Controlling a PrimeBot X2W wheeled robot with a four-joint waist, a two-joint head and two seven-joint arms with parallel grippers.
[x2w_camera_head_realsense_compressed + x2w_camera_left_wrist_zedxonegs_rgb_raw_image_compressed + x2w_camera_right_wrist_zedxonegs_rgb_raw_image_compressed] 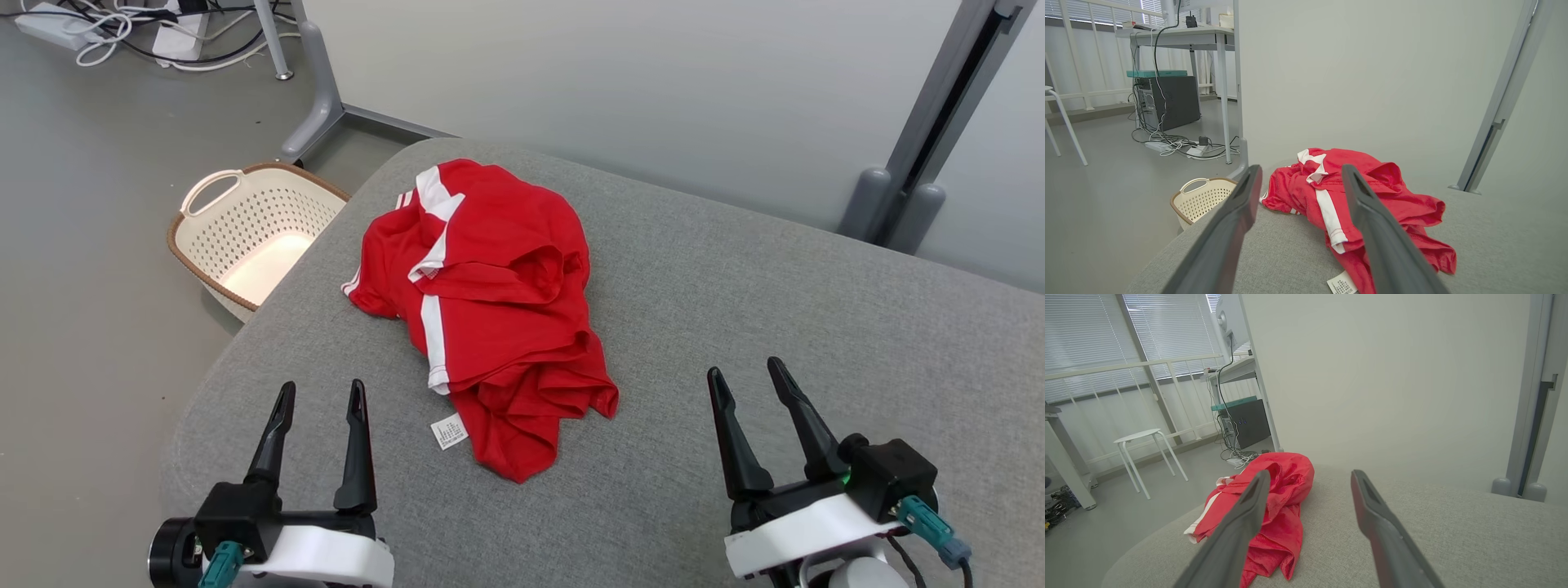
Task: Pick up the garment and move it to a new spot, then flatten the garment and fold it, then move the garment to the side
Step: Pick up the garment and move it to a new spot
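Two grippers are in the head view, each with its fingers spread wide and nothing between them. The left gripper (321,384) hangs over the near left part of the grey cushioned surface (775,278), and the right gripper (744,367) over the near right part. Both stand apart from the garment (490,310). The garment is red with white stripes and lies in a crumpled, uneven heap on the surface, left of centre, farther away than both grippers and nearer to the left one. A white label (449,430) at its near edge lies flat on the cushion, just right of the left gripper's fingers. In the left wrist view the heap lies ahead, between and beyond that gripper's fingers; in the right wrist view it lies to the left, partly behind the left finger. A cream perforated basket (214,175) with a brown rim stands on the floor just beside the far left corner of the surface. A pale partition panel (653,82) stands along the far side. Cables (114,37) and power strips lie on the floor at the far left.
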